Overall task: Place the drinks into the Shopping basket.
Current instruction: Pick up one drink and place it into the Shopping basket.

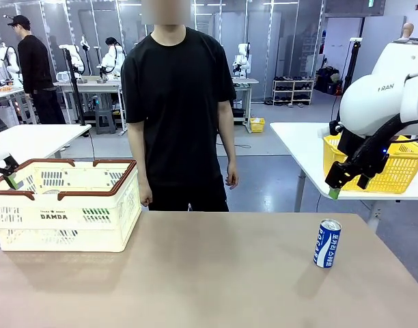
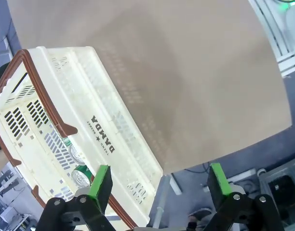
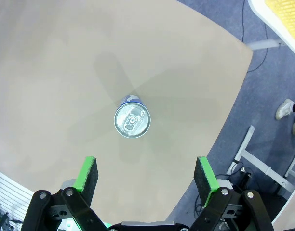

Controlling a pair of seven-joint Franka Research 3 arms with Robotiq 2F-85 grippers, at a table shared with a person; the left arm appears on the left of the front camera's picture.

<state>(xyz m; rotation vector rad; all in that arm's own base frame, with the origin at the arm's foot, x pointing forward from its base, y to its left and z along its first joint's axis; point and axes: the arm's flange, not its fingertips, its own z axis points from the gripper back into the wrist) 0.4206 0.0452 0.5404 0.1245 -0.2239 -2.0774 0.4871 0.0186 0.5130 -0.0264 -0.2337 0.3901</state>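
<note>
While one blue can (image 1: 327, 243) stands upright on the table (image 1: 209, 273), at about 3 o'clock from the table's middle in the front view, it is the only drink we see outside the basket (image 1: 65, 205). It stands alone, well apart from everything else, so we judge that a grip from above has free room on every side.

In the right wrist view the can's silver top (image 3: 132, 120) sits a little to the left of the midline between the two green pads (image 3: 87, 174). The right gripper (image 3: 146, 177) hangs high above it with jaws fully spread and nothing held. We think it is lined up there to come down over the can, after a small shift sideways.

The basket stands at 9 o'clock on the table, with its brown handles folded down on the rim, so the mouth is free. Through the left wrist view we see two green cans (image 2: 79, 166) lying inside, near the wall with the dark lettering. The left gripper (image 2: 159, 185) hovers over the basket's near corner, jaws wide apart and empty.

A person (image 1: 178, 102) stands at 12 o'clock behind the table, arms hanging down, touching nothing.
</note>
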